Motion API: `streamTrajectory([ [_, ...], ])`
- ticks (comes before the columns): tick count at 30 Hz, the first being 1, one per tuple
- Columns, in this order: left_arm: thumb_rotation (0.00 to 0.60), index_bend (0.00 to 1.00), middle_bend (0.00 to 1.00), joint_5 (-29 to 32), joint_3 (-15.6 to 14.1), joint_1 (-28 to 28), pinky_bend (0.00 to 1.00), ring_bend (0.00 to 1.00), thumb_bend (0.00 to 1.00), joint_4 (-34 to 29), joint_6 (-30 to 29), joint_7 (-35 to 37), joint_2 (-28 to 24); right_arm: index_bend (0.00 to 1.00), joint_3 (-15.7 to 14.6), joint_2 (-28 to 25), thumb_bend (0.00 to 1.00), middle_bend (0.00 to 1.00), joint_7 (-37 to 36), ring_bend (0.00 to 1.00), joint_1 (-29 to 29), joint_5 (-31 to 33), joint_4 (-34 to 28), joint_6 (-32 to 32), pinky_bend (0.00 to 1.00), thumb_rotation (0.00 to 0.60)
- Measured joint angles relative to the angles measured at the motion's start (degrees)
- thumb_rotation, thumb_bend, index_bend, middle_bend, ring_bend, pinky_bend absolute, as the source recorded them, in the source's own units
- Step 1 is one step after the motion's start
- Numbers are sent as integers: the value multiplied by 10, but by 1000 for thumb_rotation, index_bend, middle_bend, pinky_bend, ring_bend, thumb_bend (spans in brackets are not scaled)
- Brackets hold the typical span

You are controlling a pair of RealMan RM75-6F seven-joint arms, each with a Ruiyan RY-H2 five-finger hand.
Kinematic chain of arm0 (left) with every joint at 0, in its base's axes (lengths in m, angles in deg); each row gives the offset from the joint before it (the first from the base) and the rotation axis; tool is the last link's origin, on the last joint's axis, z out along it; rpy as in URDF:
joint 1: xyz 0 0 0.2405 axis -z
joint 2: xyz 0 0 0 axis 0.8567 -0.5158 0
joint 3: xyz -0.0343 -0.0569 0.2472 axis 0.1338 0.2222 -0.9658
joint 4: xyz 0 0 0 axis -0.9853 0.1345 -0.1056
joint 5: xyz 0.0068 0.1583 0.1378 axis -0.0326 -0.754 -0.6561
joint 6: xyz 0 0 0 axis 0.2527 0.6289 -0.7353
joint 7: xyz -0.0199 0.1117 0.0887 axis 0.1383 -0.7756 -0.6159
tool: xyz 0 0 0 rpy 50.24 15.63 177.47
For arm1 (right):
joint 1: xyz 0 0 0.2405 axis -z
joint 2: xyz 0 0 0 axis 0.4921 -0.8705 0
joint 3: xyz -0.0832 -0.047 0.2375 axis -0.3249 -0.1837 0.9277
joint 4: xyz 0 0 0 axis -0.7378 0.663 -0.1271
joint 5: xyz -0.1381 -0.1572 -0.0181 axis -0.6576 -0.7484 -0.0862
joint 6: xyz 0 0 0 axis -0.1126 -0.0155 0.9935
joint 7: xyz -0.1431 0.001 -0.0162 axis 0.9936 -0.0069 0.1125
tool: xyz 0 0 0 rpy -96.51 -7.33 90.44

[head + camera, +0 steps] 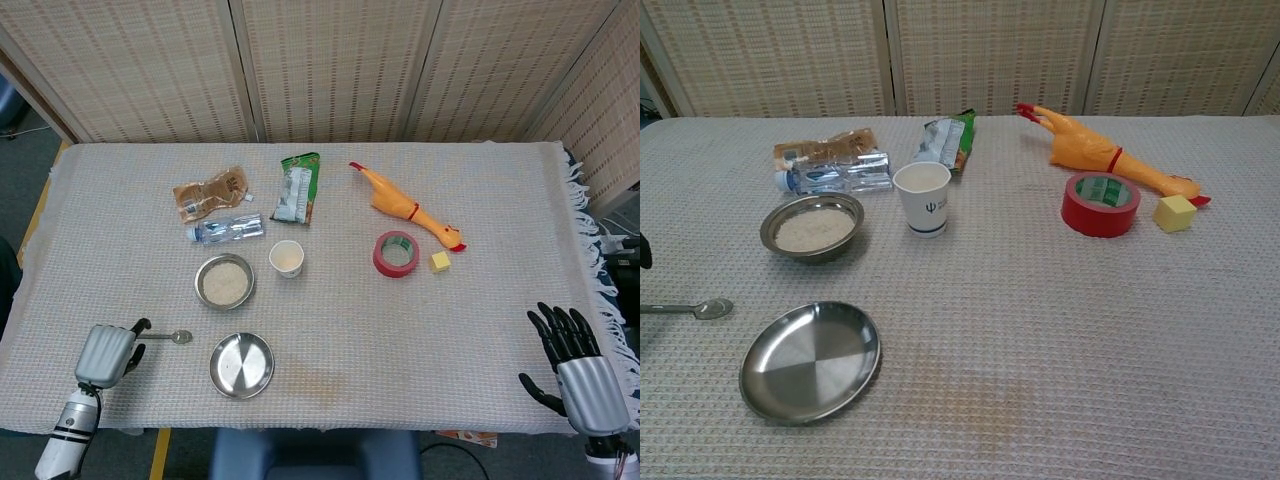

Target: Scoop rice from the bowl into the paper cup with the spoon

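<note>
A metal spoon (170, 336) (688, 309) lies flat on the cloth near the front left, bowl end pointing right. My left hand (108, 353) hovers over the handle end, fingers curled downward; no grip on the spoon shows. The steel bowl of rice (224, 281) (812, 226) sits behind the spoon, and the white paper cup (287, 258) (923, 197) stands upright just right of it. Far off at the front right corner, my right hand (575, 355) is spread and empty.
An empty steel plate (241, 364) (811, 359) lies right of the spoon. Behind the bowl are a water bottle (225, 229), a brown pouch (209, 193) and a green packet (296, 187). A rubber chicken (408, 210), red tape roll (396, 253) and yellow cube (440, 262) lie further right.
</note>
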Motion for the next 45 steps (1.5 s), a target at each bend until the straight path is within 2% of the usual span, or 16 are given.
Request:
streamTrajectory([
  [11,600,404,1000,19,1,23,1000,1000,402,81,33,10,59,0,3,0,119,0,-1,0,-1,5,-1,14,0,600],
  [23,600,449,1000,35,0,35,1000,1000,400,126,49,0,89,0,1,-3,119,0,-4,0,-2,5,-6,27,0,600],
  [45,600,505,1000,50,-4,37,1000,1000,401,156,48,3,103,0,-4,-8,118,0,4,0,-3,5,-17,48,0,600],
])
